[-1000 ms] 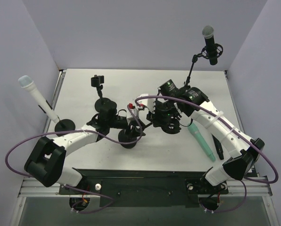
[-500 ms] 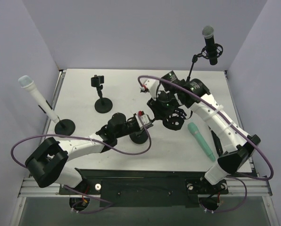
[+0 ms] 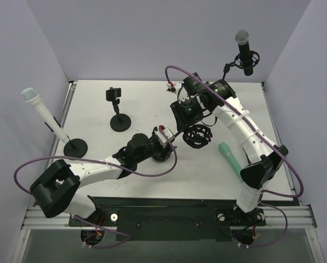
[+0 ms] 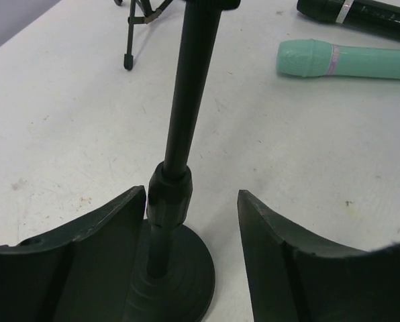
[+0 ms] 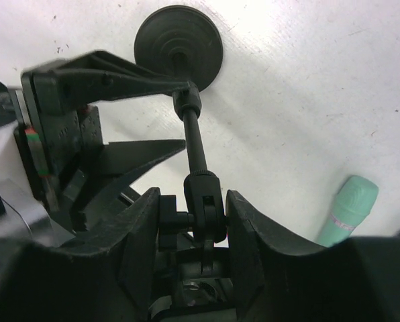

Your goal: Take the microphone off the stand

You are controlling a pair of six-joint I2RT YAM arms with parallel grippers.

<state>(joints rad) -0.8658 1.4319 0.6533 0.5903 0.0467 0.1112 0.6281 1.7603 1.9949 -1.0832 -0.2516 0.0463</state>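
Note:
A mint-green microphone [image 3: 232, 160] lies flat on the table, also in the left wrist view [image 4: 347, 59]. A black desk stand has its round base [image 5: 178, 45] on the table and its pole [image 4: 186, 100] upright. My right gripper [image 5: 201, 213] is shut on the swivel joint at the pole's top, and shows from above [image 3: 189, 118]. The stand's empty round shock mount [image 3: 199, 136] hangs beside it. My left gripper [image 4: 192, 221] is open around the pole's lower collar, its left finger close against it; in the top view it sits about halfway up the pole.
A black microphone [image 4: 361, 10] lies beyond the green one. A white microphone on a stand [image 3: 41, 112] is at the left edge. An empty clip stand [image 3: 118, 109] is behind. A black microphone on a tripod stand [image 3: 244, 52] is at the back right.
My right gripper has moved back and up, holding the stand's top joint. My left gripper has shifted back and now has its open jaws around the pole well above the base.

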